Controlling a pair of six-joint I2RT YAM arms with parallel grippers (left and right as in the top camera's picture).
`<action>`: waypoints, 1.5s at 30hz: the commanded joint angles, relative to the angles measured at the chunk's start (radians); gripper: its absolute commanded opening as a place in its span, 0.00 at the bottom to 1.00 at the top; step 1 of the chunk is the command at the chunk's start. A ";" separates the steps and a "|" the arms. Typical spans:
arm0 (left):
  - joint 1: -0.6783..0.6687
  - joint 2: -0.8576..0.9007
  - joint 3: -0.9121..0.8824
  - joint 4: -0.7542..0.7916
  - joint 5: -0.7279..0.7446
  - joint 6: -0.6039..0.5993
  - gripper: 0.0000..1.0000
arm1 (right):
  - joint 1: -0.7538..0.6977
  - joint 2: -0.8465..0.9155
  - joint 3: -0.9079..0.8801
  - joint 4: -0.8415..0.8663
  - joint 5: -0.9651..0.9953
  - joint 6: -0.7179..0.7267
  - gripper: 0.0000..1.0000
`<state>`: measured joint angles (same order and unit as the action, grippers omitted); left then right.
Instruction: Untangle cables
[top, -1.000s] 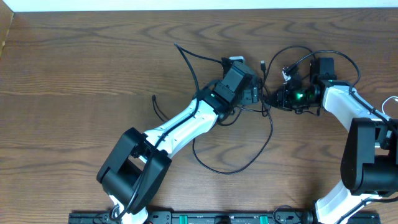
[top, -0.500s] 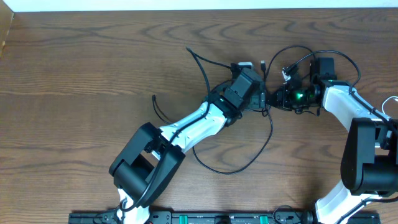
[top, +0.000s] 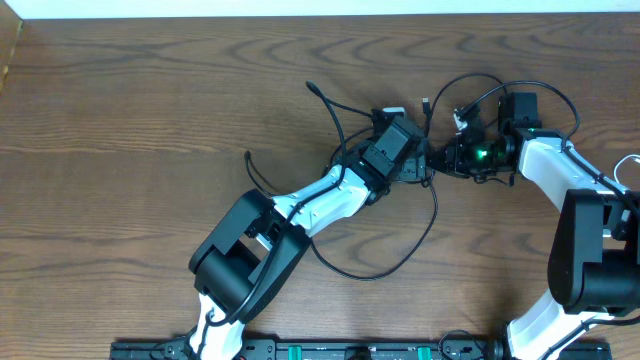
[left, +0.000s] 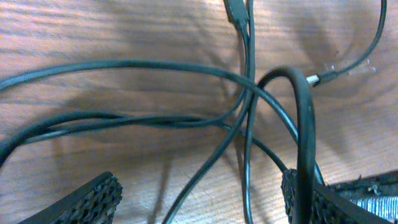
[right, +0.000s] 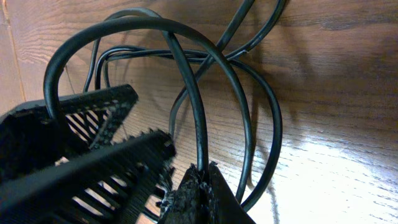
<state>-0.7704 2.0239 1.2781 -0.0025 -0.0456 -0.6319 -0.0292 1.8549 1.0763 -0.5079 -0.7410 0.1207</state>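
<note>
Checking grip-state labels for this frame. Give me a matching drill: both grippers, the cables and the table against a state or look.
Things:
1. left gripper
2. right gripper
3. cables
4. table

States:
A. shut on one of the cables
B. brown wood grain
C. open, fingers spread over the tangle
D. thin, black, crossing one another

Pairs: 1-C, 2-A, 3-D, 4-B
</note>
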 joint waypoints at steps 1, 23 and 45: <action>-0.001 0.003 0.013 -0.003 -0.072 -0.008 0.82 | 0.005 0.002 0.002 0.000 -0.013 -0.018 0.01; -0.008 0.035 0.013 0.047 -0.072 -0.009 0.76 | 0.005 0.002 0.002 -0.001 -0.014 -0.018 0.01; -0.008 0.048 0.013 0.064 -0.072 -0.009 0.21 | 0.005 0.002 0.002 -0.001 -0.014 -0.018 0.01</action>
<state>-0.7761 2.0594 1.2781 0.0589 -0.0971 -0.6430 -0.0292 1.8549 1.0763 -0.5083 -0.7444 0.1207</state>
